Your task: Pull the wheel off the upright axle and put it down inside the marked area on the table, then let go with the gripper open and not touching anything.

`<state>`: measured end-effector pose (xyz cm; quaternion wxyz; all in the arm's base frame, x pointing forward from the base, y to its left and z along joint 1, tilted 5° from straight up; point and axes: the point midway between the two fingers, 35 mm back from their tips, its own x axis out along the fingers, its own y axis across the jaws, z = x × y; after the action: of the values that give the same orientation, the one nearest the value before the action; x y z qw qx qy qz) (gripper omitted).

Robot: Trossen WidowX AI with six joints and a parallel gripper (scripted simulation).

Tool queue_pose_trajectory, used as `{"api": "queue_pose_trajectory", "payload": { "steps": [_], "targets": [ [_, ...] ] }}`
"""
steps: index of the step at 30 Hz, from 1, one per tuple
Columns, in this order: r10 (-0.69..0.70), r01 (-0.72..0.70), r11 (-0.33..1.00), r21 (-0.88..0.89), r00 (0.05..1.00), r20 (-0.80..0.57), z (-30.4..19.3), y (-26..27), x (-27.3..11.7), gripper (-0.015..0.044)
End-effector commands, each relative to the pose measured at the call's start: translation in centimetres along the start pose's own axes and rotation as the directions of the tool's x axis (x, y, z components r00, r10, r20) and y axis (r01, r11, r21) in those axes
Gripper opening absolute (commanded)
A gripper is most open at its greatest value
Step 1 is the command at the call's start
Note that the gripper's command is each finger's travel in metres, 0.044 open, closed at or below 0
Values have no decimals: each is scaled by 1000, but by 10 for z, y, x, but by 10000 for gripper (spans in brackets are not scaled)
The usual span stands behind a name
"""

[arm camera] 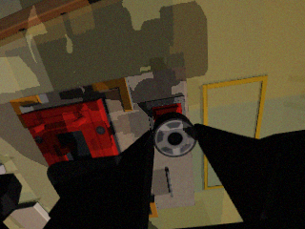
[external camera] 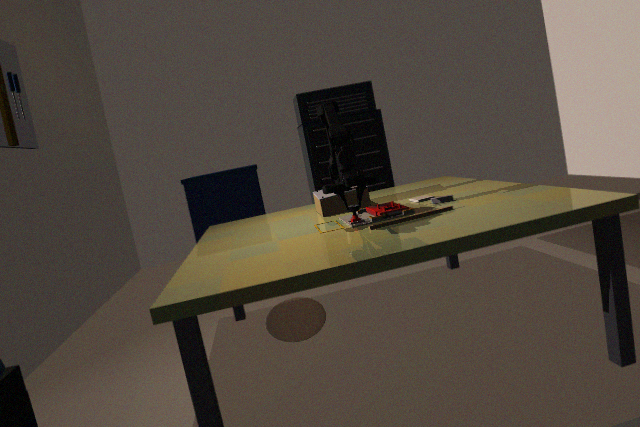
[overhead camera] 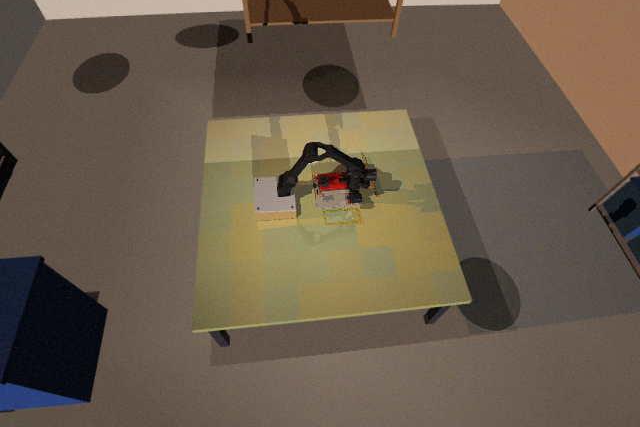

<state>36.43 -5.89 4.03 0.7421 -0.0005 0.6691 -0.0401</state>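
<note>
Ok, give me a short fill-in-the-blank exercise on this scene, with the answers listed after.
1. The gripper is shut on the ____.
2. The outline of the marked area on the table is coloured ____.
3. In the wrist view, the block left of the wheel is coloured ____.

Missing words: wheel; yellow; red

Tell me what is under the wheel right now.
The wheel sits clamped in the gripper above a grey plate, with a red part just behind it. The axle itself is hidden by the wheel, so whether it has come off cannot be seen.
</note>
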Motion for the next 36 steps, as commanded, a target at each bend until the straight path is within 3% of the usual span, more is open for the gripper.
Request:
{"api": "queue_pose_trajectory", "payload": {
  "steps": [1, 36],
  "targets": [
    [0, 0, 1000, 0, 1000, 2, 1, 0, -3, 0],
    [1, -1, 1000, -1, 1000, 0, 1, 0, -15, 0]
  ]
}}
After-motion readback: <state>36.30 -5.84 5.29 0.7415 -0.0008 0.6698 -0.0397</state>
